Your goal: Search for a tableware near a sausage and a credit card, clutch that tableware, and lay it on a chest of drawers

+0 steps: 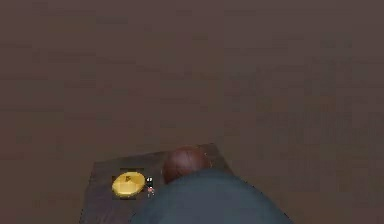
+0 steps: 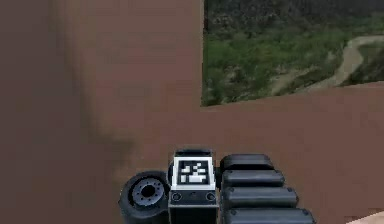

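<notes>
Low in the forward view a dark tabletop (image 1: 105, 180) carries a flat yellow round thing (image 1: 128, 184), which could be a plate or a bowl. A tiny black and white thing (image 1: 150, 183) sits right beside it. A reddish brown ball-like thing (image 1: 187, 163) lies just to the right. In front of that rises a large blue-grey rounded shape (image 1: 210, 200). At the bottom of the arm side view the arm's dark segments (image 2: 255, 190) stand drawn in, with a white marker square (image 2: 192, 172). The gripper's dark round body (image 2: 145, 197) sits left of the marker, and I cannot tell whether it holds anything.
A plain brown wall (image 1: 200, 70) stands close ahead behind the tabletop. In the arm side view another brown wall (image 2: 100, 80) runs along the left, and an opening or picture with green hills and a pale path (image 2: 300, 45) sits at the upper right.
</notes>
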Motion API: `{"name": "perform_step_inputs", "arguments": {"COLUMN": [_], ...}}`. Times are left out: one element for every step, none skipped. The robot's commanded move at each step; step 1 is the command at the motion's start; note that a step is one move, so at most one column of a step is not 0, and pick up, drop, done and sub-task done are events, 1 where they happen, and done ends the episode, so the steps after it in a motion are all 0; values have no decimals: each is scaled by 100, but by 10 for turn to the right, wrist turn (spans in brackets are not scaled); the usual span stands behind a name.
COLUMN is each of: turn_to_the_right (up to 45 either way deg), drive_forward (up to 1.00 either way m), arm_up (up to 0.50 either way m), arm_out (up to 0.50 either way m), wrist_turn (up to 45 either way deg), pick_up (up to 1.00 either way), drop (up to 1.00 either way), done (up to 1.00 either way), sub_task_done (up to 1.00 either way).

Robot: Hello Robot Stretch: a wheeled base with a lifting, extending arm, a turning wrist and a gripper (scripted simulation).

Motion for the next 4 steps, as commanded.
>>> {"name": "perform_step_inputs", "arguments": {"turn_to_the_right": [270,-450,-240,450], "drive_forward": [0,0,0,0], "arm_up": [0,0,0,0], "arm_out": [0,0,0,0], "wrist_turn": [0,0,0,0], "pick_up": [0,0,0,0], "drop": [0,0,0,0], "done": [0,0,0,0], "sub_task_done": [0,0,0,0]}}
